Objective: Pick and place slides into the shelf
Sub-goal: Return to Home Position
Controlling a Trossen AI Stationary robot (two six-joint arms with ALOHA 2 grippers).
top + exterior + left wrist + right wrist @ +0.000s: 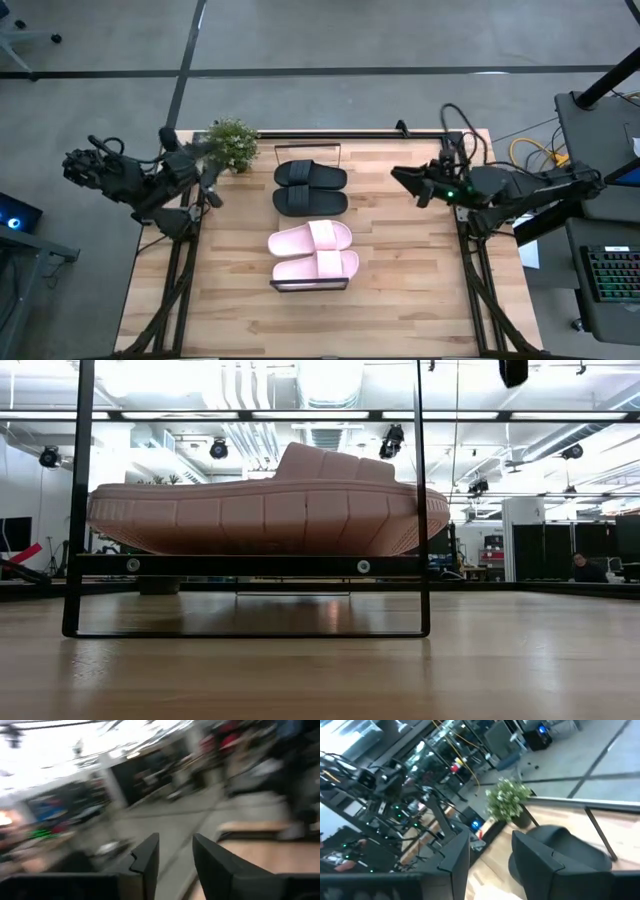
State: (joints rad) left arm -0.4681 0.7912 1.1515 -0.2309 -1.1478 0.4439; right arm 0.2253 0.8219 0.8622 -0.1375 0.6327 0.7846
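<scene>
The shelf (338,152) stands in the middle of the table, running from far to near. Two black slides (311,175) (310,201) lie side by side on its far half. Two pink slides (310,238) (316,265) lie on its near half, all resting on their soles. In the low view the nearest pink slide (265,510) sits on the shelf's raised dark frame (245,565). My left gripper (208,192) (175,840) is open by the table's left edge. My right gripper (397,175) (490,837) is open to the right of the black slides (570,847). Neither holds anything.
A small potted plant (232,142) (507,800) stands at the table's far left corner, close to my left gripper. Bare wood lies on both sides of the shelf and along the near edge. A desk with a keyboard (612,275) stands beyond the table's right edge.
</scene>
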